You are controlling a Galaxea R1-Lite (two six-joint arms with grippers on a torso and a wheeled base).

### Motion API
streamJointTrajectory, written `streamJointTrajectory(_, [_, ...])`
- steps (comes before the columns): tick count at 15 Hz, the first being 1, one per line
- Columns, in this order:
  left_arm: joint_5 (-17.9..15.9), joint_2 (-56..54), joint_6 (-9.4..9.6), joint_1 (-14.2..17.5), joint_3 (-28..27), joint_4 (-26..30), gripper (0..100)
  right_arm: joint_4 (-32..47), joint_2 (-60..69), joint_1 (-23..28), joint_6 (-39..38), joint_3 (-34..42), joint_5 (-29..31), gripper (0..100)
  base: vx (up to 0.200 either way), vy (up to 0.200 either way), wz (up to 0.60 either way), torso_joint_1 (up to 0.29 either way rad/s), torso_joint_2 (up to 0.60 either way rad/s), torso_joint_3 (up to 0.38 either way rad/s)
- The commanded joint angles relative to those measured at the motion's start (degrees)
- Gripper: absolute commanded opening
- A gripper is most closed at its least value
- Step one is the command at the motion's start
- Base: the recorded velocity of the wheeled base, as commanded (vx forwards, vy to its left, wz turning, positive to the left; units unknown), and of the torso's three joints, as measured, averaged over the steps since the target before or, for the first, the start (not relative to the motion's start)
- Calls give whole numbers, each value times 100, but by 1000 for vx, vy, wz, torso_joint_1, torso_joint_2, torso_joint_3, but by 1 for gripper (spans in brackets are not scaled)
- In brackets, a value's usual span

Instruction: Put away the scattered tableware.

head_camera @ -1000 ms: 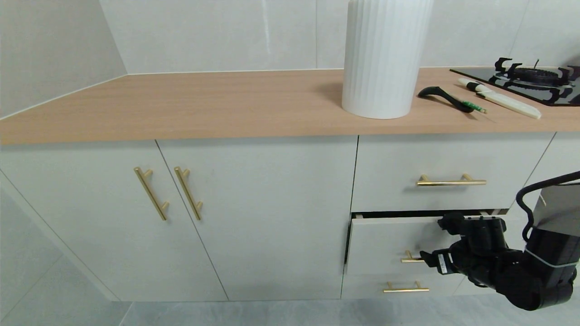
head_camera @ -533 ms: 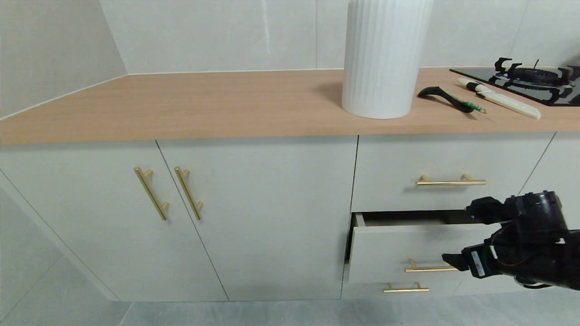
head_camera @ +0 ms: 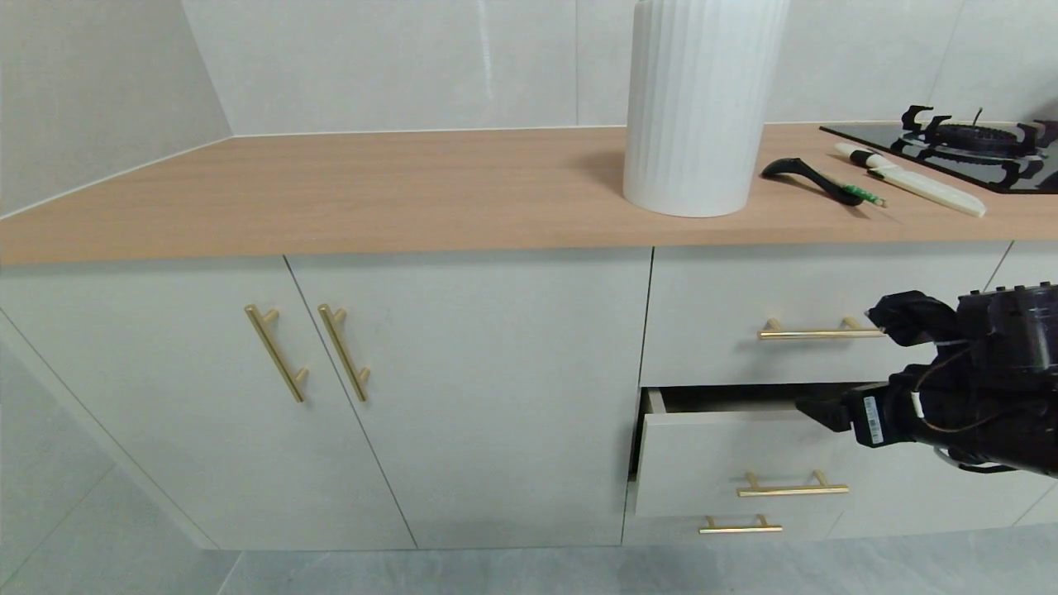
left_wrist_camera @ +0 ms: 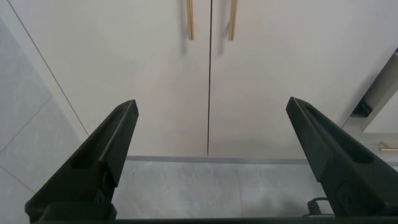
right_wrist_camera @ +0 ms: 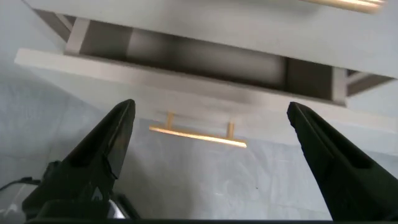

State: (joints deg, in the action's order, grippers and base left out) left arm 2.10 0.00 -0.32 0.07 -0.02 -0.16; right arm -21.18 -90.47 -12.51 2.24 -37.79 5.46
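Right gripper [head_camera: 843,362], jaws spread and empty, hangs before the middle drawer [head_camera: 727,446], level with the dark gap above its front panel. A second ago it was lower, at the drawer's brass handle [head_camera: 792,487]; since then the drawer has slid out a little and the gripper has let go and risen. By that reading, storage is open and fetching comes next. The tableware lies far right on the countertop [head_camera: 372,190]: a black-handled utensil [head_camera: 814,179] and a white knife [head_camera: 913,179], between a ribbed white vase [head_camera: 698,107] and the hob [head_camera: 975,140]. Left gripper [left_wrist_camera: 209,106], also spread wide, faces the cupboard doors [left_wrist_camera: 155,81]. The drawer's inside is in shadow, the utensil's kind is unclear, and the hob is cut off at right.
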Motion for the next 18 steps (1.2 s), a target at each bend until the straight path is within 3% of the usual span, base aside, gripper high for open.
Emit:
streamJointTrajectory(1, [1, 9, -3, 1, 2, -2, 100, -625, -947, -6, -418, -35, 25, 100, 0, 0, 0, 0, 0, 0])
streamJointTrajectory(3, [1, 9, -3, 1, 2, -2, 100, -1257, -1351, -15, -426, 96, 87, 100, 0, 0, 0, 0, 0, 0])
streamJointTrajectory(11, [1, 9, -3, 1, 2, -2, 100, -2462, -2221, -24, -426, 114, 482, 100, 0, 0, 0, 0, 0, 0])
streamJointTrajectory(18, [1, 9, -3, 1, 2, -2, 100, -2611, -2318, -24, -426, 132, 509, 100, 0, 0, 0, 0, 0, 0])
